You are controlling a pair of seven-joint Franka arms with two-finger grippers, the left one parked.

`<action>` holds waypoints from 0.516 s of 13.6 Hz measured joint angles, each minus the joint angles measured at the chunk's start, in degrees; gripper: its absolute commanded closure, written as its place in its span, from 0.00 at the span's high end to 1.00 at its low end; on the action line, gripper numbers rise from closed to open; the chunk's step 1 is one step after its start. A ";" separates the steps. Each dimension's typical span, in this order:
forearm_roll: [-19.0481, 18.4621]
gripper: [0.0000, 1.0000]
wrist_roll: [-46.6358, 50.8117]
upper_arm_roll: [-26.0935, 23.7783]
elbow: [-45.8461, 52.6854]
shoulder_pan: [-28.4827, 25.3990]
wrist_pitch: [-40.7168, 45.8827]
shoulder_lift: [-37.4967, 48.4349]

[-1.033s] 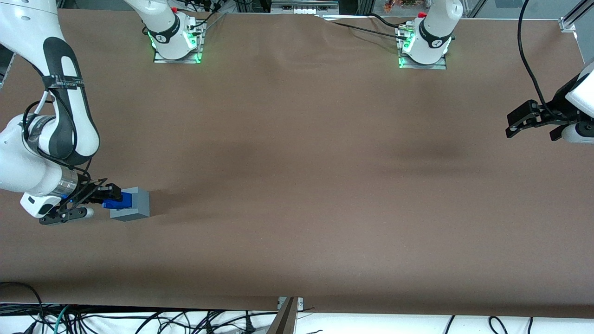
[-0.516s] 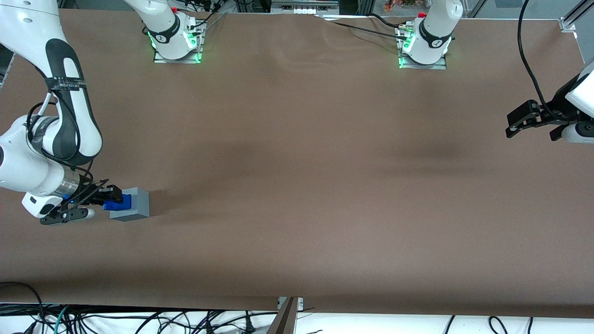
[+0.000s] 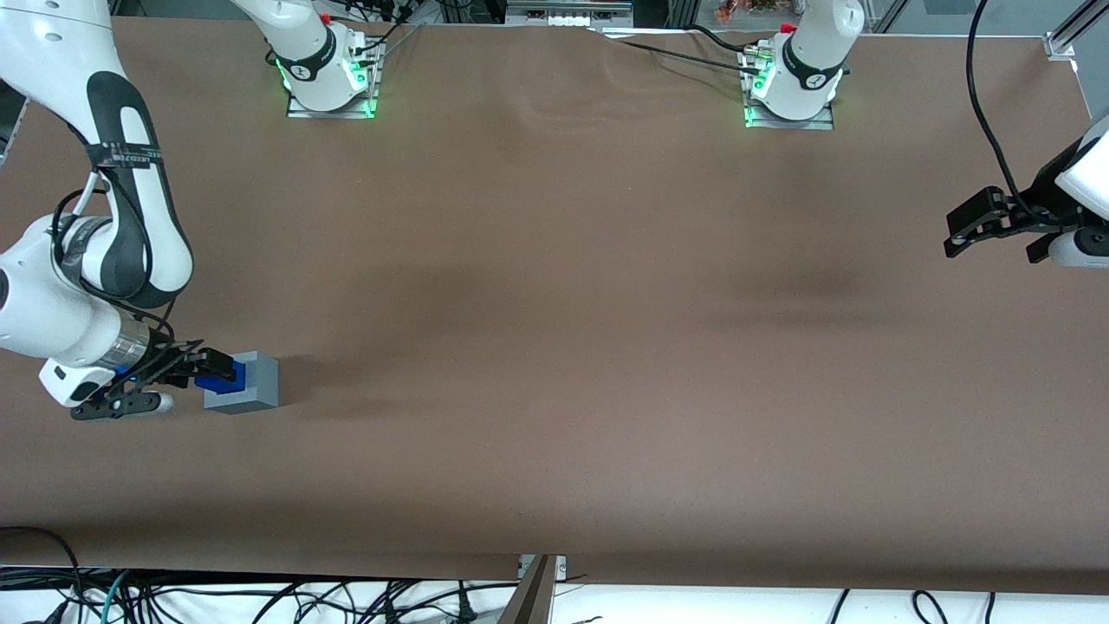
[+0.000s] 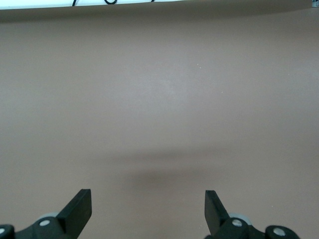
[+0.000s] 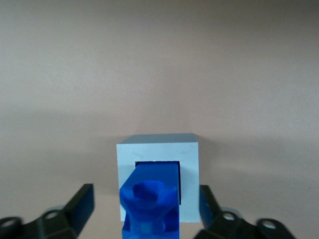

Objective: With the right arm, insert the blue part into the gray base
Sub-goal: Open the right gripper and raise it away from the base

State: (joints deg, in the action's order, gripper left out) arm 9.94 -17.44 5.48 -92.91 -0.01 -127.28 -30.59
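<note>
Item: right arm (image 3: 95, 286), white, jointed, reaching low over the brown table (image 3: 554, 303) at the working arm's end, in the half nearer the front camera. Item: gripper (image 3: 204, 368), black, two-fingered, pointing down at the base from above it. State: released. In the wrist view the gripper (image 5: 145, 193) has its fingers (image 5: 84, 196) spread wide, one on each flank of the part, with a clear gap on both sides and no contact visible. Item: base (image 3: 249, 381), light-gray cube, resting flat on the table, its socketed face turned toward the gripper. In the wrist view the base (image 5: 158, 147) shows a square recess. Item: part (image 3: 221, 379), bright blue, lodged in that recess. In the wrist view the part (image 5: 149, 199) has its plain end inside the socket and its knobbly end sticking out toward the camera. It appears offset to one edge of the opening, with a dark gap showing along the opposite edge. How deep it sits cannot be told. Step in hand, as judged: end of insertion, the part let go and carried by the base alone. Next move, as judged: if it is fully home, a straight withdrawal along the finger axis, without brushing the protruding end. If not, a downward push on that end with the cube kept from sliding on the cloth. Risk, as judged: a crooked push could jam the part or shove the base away.
</note>
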 measured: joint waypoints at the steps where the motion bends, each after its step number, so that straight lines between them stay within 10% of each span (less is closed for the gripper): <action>1: -0.51 0.99 0.00 0.00 0.32 -0.04 1.10 1.05; 7: -6.94 0.99 4.04 -2.03 3.33 -0.25 24.09 16.60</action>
State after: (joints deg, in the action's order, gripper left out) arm 3.01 -13.40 3.45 -89.58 -0.26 -103.20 -13.99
